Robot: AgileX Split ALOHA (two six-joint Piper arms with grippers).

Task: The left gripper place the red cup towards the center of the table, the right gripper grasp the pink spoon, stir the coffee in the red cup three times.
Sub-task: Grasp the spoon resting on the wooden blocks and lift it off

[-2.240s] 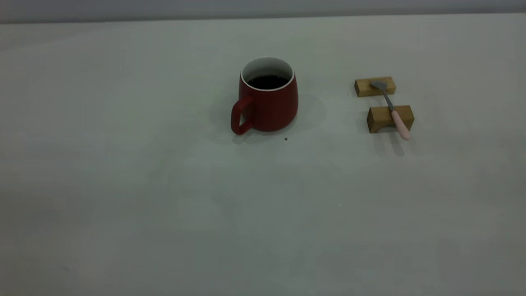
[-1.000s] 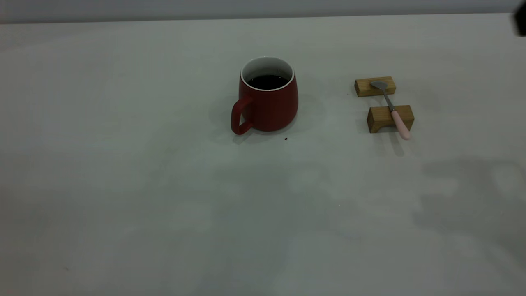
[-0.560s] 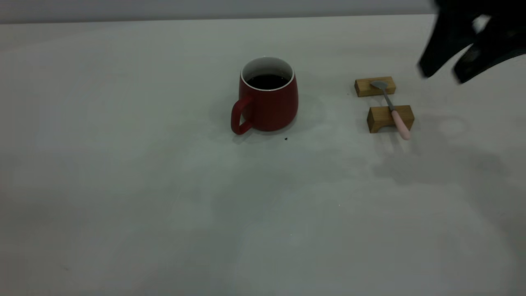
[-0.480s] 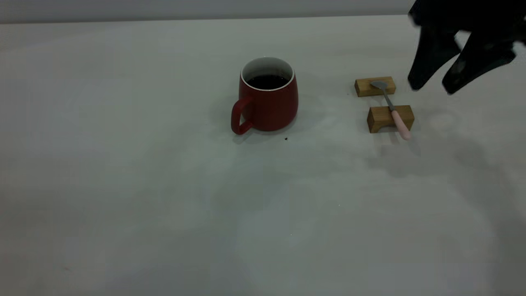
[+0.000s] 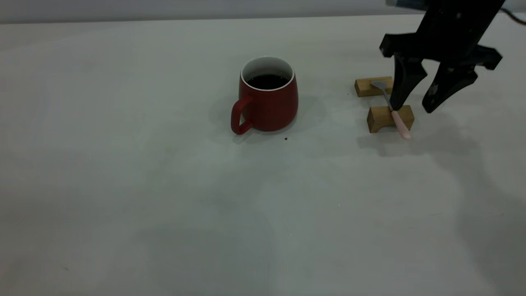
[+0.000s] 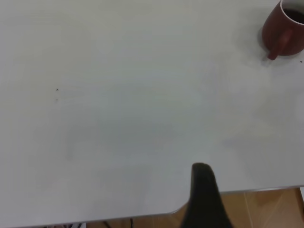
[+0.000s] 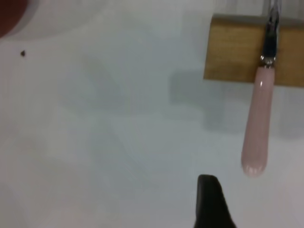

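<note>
The red cup (image 5: 268,102) stands upright near the middle of the table (image 5: 123,185), handle toward the front left, with dark coffee (image 5: 268,81) inside. The pink spoon (image 5: 394,113) lies across two wooden blocks to its right, pink handle sticking out over the near block. My right gripper (image 5: 414,107) hangs open just above that block; one finger (image 5: 400,96) is by the spoon's stem, the other to its right. In the right wrist view the spoon's handle (image 7: 256,133) lies beyond one finger (image 7: 211,204). My left gripper (image 6: 256,204) is far from the cup (image 6: 284,26), one finger (image 6: 204,199) showing over the table's edge.
The far wooden block (image 5: 372,86) holds the spoon's bowl and the near block (image 5: 384,118) its stem. A tiny dark speck (image 5: 286,139) lies just in front of the cup. Wooden floor (image 6: 266,209) shows past the table's edge in the left wrist view.
My right gripper came in from the upper right and dropped down to the spoon over the near block, fingers apart. Cup, spoon and blocks have not moved.
</note>
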